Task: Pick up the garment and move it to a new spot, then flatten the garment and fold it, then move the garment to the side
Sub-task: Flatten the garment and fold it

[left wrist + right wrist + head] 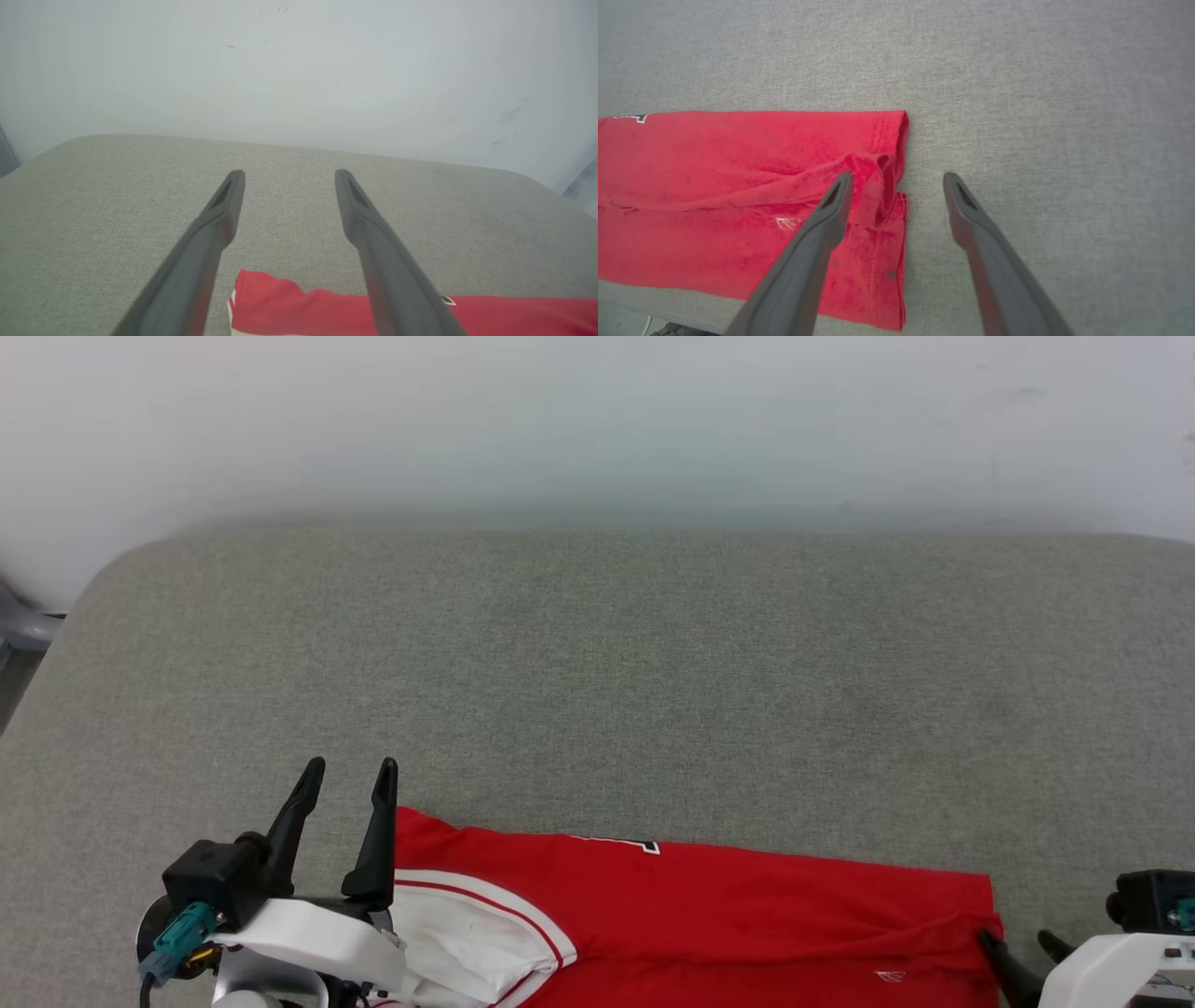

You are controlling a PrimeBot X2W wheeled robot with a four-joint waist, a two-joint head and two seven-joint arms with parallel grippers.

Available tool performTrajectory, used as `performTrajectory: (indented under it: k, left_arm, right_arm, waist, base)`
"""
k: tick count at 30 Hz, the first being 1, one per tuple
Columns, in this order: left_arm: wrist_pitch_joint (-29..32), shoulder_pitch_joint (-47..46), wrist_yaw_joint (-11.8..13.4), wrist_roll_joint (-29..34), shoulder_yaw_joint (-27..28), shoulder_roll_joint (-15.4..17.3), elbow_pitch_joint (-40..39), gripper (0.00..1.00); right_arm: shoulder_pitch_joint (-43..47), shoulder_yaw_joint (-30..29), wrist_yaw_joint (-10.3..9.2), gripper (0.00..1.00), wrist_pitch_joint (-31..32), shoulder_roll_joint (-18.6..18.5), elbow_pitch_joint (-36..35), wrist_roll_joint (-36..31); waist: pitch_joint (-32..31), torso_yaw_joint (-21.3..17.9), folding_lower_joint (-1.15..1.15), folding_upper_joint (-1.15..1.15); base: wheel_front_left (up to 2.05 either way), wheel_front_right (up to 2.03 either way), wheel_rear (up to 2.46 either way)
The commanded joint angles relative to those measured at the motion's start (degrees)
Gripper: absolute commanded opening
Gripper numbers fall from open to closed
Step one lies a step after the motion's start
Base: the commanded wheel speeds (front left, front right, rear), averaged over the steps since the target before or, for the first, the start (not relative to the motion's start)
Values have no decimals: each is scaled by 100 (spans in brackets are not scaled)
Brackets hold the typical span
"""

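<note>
One garment [728,915], two grippers, one worktop [653,663].

The garment is a red jersey shirt folded into a long flat band. It lies along the near edge of the worktop, at the bottom centre of the head view. One white sleeve [467,943], edged with red stripes, shows at its left end. A sliver of black, white-outlined print [635,845] peeps out along the far fold. At the right end the stitched hem is doubled, with a raised crease running toward its corner.

The left gripper [352,767] stands just beside the sleeve end. Its two dark tapered fingers are spread wide and hold nothing. In the left wrist view this gripper [289,173] frames bare cloth, with the garment [327,312] low between the finger bases.

The right gripper [1016,941] is at the hem end, likewise spread wide and empty. In the right wrist view this gripper [897,177] has one finger over the garment's [714,186] creased corner and the other over bare surface. Whether the finger touches the cloth cannot be told.

The worktop is covered in grey woven fabric and has rounded far corners. A broad open stretch lies between the garment and the pale, smooth wall [597,420].
</note>
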Motion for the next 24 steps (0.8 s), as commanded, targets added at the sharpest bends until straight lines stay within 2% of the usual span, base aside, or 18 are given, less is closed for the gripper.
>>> performTrajectory:
  k: [1, 8, 13, 14, 15, 16, 24]
  left_arm:
    - [-32, -55, 14, 59, 23, -34, -27, 100]
    - [-39, -57, -42, 390, 196, -286, -257, 100]
    - [-40, -32, -134, 536, 318, -415, -306, 100]
    - [-40, -27, -146, 552, 339, -430, -295, 100]
    - [-40, -23, -165, 572, 367, -451, -290, 100]
    - [-40, -10, -187, 587, 391, -464, -278, 100]
    - [-40, 175, -232, 734, 459, -481, -105, 100]
  right_arm:
    - [-85, 33, -5, 100, 8, -39, 62, 0]
    - [-310, 320, -5, 100, -38, -90, 730, 77]
    - [-324, 582, -3, 100, 281, -52, 1286, 261]
    - [-328, 645, -3, 62, 366, -28, 1368, 302]
    - [-341, 701, -2, 40, 400, -21, 1418, 328]
    - [-354, 734, 5, 0, 398, -12, 1440, 364]
    - [-658, 817, -5, 0, 256, -268, 1362, 431]
  waist:
    - [69, 40, 0, 0]
    - [241, 195, 0, 0]
    - [312, 261, 0, 0]
    - [319, 269, 0, 0]
    - [320, 272, 0, 0]
    - [317, 271, 0, 0]
    - [120, 151, 0, 0]
  base:
    - [0, 0, 0]
    - [0, 0, 0]
    - [0, 0, 0]
    - [0, 0, 0]
    - [0, 0, 0]
    - [0, 0, 0]
    - [0, 0, 0]
